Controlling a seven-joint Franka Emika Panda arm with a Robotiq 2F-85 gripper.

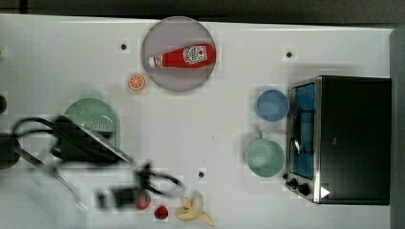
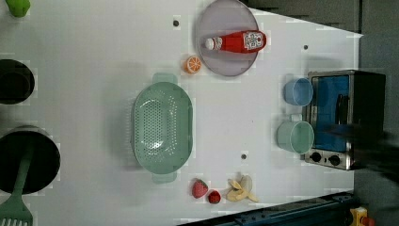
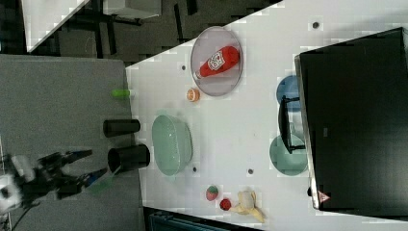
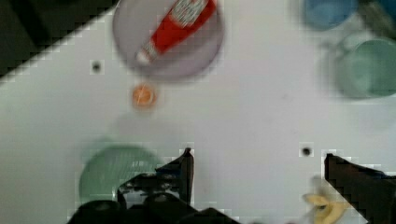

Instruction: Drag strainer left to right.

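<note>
The pale mint-green perforated plastic oval strainer [image 2: 162, 127] sat on the white table [image 2: 94, 94] w/ its long axis running up-down in the left view, well apart from the round mint-green mug [image 2: 295, 136], the small blue bowl [image 2: 298, 91] and the black-and-steel toaster oven [image 2: 346, 117] toward the left view's right. The black two-finger gripper [image 3: 84, 166] hung off the table edge in the right view, beside two black cylinders [image 3: 126, 144], jaws spread about as wide as they go and holding nothing. My read: the step in hand was the approach, drag not begun. To do it well, I'd bring one finger down inside the strainer wall nearest the left view's left, other finger outside, so the rim gets hooked; keep it low, pull slow toward the mug side, and stop short of mug and bowl. Light plastic, so it could tip or skid if pushed high. What differed btw views: the left view gave the whole strainer w/ both tab handles, plus the strawberries [image 2: 200, 188] and peeled banana [image 2: 241, 189] just past its lower end; in the top view the blurred arm [image 1: 90, 143] covered part of the strainer. The wrist view showed the dark finger [image 4: 184, 170] next to the strainer rim, and the ketchup bottle [image 4: 175, 25] on a grey round plate [image 4: 126, 28], w/ an orange slice [image 4: 143, 95] near it.
</note>
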